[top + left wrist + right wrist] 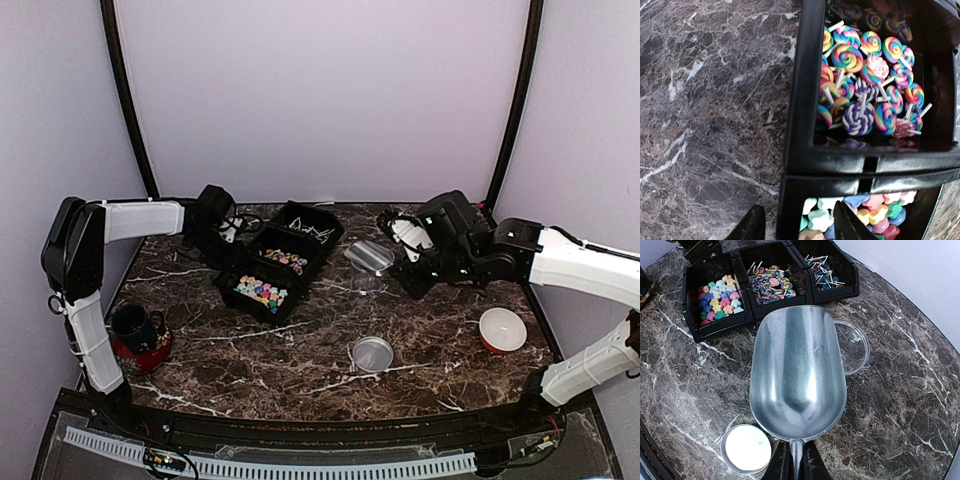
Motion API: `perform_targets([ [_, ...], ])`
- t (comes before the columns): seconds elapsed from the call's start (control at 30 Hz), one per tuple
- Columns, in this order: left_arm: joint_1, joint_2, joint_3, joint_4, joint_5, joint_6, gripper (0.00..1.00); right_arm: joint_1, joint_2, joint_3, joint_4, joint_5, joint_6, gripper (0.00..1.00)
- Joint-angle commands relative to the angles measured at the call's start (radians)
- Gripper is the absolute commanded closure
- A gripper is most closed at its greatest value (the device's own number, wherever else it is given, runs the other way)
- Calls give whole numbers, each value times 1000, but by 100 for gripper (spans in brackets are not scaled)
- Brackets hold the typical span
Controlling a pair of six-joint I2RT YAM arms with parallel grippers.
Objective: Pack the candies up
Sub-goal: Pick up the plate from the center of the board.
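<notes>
only the overhead view takes in both arms, along with a dark mug [133, 325] on a red mat at the left, a round lid [372, 353] near the front and a small white-filled dish [502, 328] at the right. the left wrist view goes close on two of the three black bins [800, 100]. one holds swirled lollipops [865, 80], and the next holds the candies [875, 215], small flower shapes in pink, yellow, green, blue and white. the right wrist view shows all three bins in a row at the far side, with the candies in the left-hand one. it also shows a clear glass jar [856, 346] partly hidden beneath the right edge of a metal scoop [797, 365].

the table [300, 380] is dark brown marble with white veins. pale lilac walls close it in, with a dark pole rising at each back corner.

the left gripper [797, 210] has its fingers [752, 227] apart, one over bare table and the other over the candies, with the bin's wall between them. whether they touch it i cannot tell. the right gripper [797, 465] is clamped on the scoop's thin handle, holding the bare bowl above the table, near the bins but not touching them.
</notes>
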Motion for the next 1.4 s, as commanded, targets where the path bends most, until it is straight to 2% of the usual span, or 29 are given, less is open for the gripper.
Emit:
perform_targets([
  [0.0,1,13,43,-21,30,6,55,15,8,42,-2,-9,-21,100],
  [0.2,1,33,44,-15,60,4,63,18,10,48,-10,-8,-29,100],
  [0.43,1,57,43,-18,57,4,68,20,16,46,0,-22,-35,100],
  [0.73,-1,47,34,-22,60,-5,88,21,30,49,-7,-36,-42,100],
  [0.93,-13,-10,-1,-19,94,-30,100,27,62,114,-62,-56,-65,100],
  [1.2,-43,-129,-149,27,177,-83,100,65,178,257,-196,-85,-106,100],
  [1.37,-44,-238,-305,173,313,-143,100,100,248,357,-241,-64,-113,100],
])
